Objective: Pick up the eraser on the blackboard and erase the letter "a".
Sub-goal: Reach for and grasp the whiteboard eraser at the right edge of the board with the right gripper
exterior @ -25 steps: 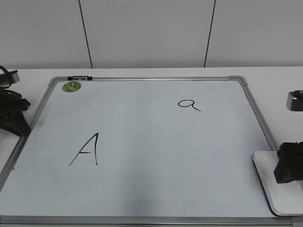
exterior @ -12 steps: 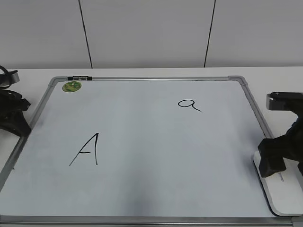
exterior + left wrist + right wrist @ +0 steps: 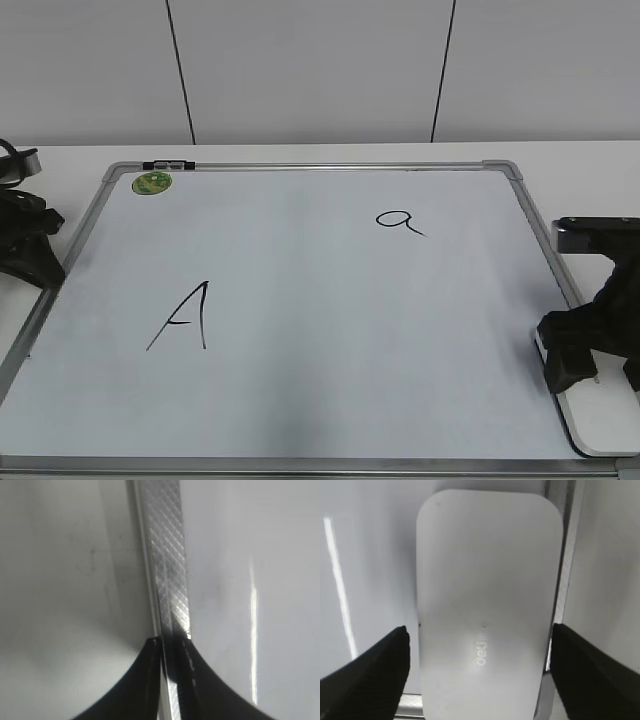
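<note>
The right gripper (image 3: 479,645) hangs wide open astride the eraser (image 3: 487,595) at the blackboard's (image 3: 300,300) right edge, gripping nothing.

exterior slants down at the blackboard (image 3: 300,300); wrist cameras look straight down.

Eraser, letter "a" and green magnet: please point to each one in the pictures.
eraser (image 3: 487,615): right wrist view, middle of its white top face.
letter "a" (image 3: 398,220): exterior view, on its round loop.
green magnet (image 3: 152,183): exterior view, centre of the disc, at the board's far left corner.
</note>
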